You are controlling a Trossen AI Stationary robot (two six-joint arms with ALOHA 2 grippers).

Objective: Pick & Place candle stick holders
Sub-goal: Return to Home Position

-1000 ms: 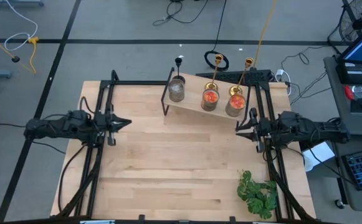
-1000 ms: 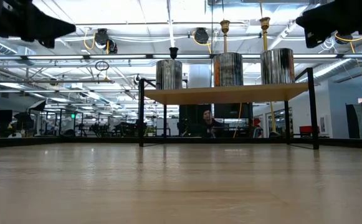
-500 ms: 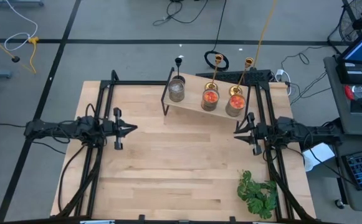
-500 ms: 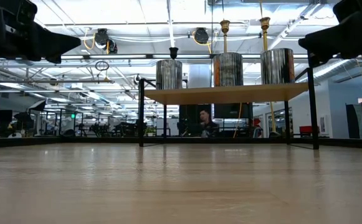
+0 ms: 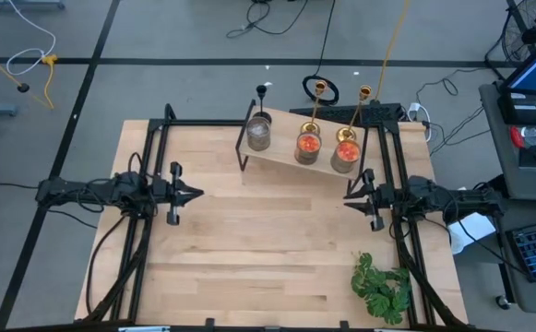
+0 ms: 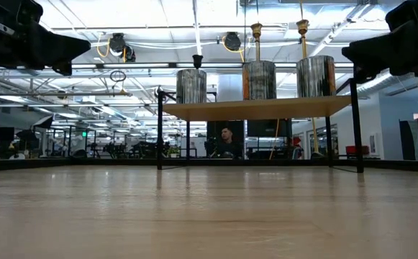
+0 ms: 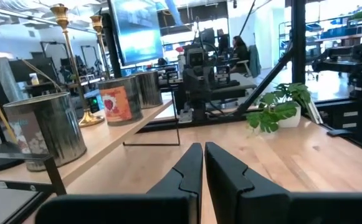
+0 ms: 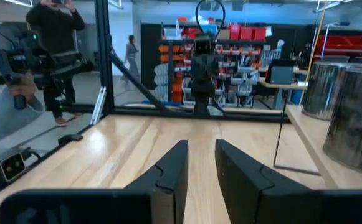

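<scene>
Three candle stick holders stand at the table's far side, on or just behind a small wooden shelf (image 5: 281, 155). The black one (image 5: 263, 90) is on the left and the two gold ones (image 5: 320, 89) (image 5: 364, 93) are to its right. In the left wrist view a gold holder (image 7: 75, 68) rests by its round base on the shelf beside a tin. My left gripper (image 5: 198, 194) hovers shut and empty over the table's left half. My right gripper (image 5: 346, 197) hovers over the right half, slightly open and empty, near the shelf's right end.
Three metal tins (image 5: 259, 135) (image 5: 308, 146) (image 5: 345, 153) stand on the shelf in front of the holders. A green leafy plant (image 5: 381, 284) lies at the near right corner. Black frame rails run along both table sides. People stand beyond the table (image 8: 56, 37).
My left gripper has gone toward the table's middle and a little toward the near edge, and has rolled about its own axis. My right gripper has gone down a little. Both stay empty.
</scene>
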